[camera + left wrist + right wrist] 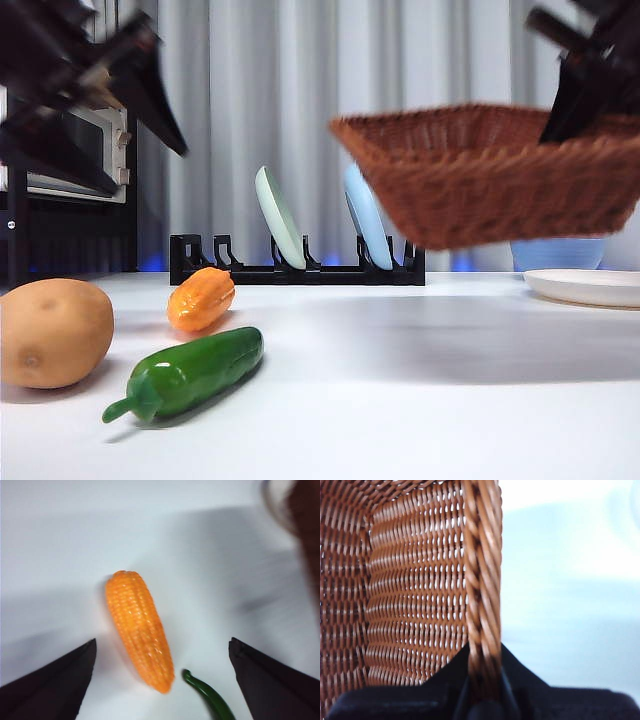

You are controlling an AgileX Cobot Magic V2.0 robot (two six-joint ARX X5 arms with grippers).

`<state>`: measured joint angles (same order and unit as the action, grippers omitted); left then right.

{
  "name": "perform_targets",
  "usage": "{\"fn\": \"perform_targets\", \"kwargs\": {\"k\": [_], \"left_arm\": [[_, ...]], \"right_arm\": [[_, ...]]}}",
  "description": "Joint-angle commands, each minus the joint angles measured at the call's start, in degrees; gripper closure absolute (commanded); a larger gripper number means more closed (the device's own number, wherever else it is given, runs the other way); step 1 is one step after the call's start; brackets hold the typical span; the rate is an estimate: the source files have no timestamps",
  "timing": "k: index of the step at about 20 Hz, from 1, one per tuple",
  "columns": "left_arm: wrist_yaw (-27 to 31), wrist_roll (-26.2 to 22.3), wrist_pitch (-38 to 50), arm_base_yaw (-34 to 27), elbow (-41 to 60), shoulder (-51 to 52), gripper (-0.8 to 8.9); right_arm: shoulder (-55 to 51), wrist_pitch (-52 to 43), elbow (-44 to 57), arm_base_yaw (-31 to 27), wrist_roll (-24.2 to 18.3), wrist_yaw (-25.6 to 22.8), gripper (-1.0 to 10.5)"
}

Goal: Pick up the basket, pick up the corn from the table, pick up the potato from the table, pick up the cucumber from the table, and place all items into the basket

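My right gripper [482, 680] is shut on the braided rim of the brown wicker basket [490, 175], which hangs tilted above the table at the right of the front view; the woven basket wall [415, 595] fills about the left half of the right wrist view. High at the left, my left gripper [150, 95] hovers open over the orange corn [140, 627], which lies between its two jaws on the white table [420, 390]. The corn [200, 298] lies behind the green cucumber [190, 373], whose stem [207, 695] shows next to the corn's tip. The tan potato [50, 332] rests at the far left.
A black dish rack [295, 265] holding a pale green plate and a light blue plate stands at the back. A white plate [585, 285] and a blue bowl [555, 253] sit at the right under the basket. A microwave [70, 150] stands at the far left.
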<state>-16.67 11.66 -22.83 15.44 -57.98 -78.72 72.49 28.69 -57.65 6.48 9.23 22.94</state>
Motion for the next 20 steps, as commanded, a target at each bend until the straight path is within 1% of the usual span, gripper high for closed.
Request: {"fn": "perform_targets", "kwargs": {"k": [1,5,7,11,13,14,15,17,19,20], "left_arm": [[3.67,0.31,-1.99,2.38,-4.44,-7.32,3.68],[6.38,0.31,-3.02,5.27,-10.43,-18.36,3.69],[8.50,0.28,-2.23,6.36,-11.17,-21.90,3.69],[9.22,0.22,-2.10,7.04,-11.17,-26.25,3.71],[9.94,0.13,-1.92,7.06,-11.17,-26.62,4.02],[10.64,-0.59,-1.79,7.13,-11.17,-26.62,5.47],[10.58,-2.58,-1.66,7.13,-11.17,-26.60,7.82],[10.51,-3.41,-2.62,7.06,-11.78,-26.27,8.21],[10.54,-3.54,-5.92,7.08,-13.11,-23.19,8.21],[10.54,-4.35,-7.56,7.15,-13.79,-20.35,8.21]], "right_arm": [[-3.82,0.26,-0.61,-0.15,0.83,0.50,9.6],[-8.44,2.01,-0.61,-0.15,0.83,0.50,9.6],[-9.35,2.73,-0.61,-0.15,0.83,0.50,9.6],[-9.51,3.96,-0.61,-0.15,0.81,0.50,9.6],[-9.51,3.96,-0.61,-0.15,0.81,0.50,9.6],[-9.51,3.93,-0.61,-0.15,0.81,0.50,9.6],[-9.51,3.93,-0.61,-0.15,0.81,0.48,9.6],[-9.49,3.89,-0.61,-0.13,0.81,-0.76,9.6],[-9.27,3.50,-0.61,-0.09,0.81,-2.67,9.6],[-8.90,2.97,-0.61,-0.09,0.94,-2.45,9.6]]}}
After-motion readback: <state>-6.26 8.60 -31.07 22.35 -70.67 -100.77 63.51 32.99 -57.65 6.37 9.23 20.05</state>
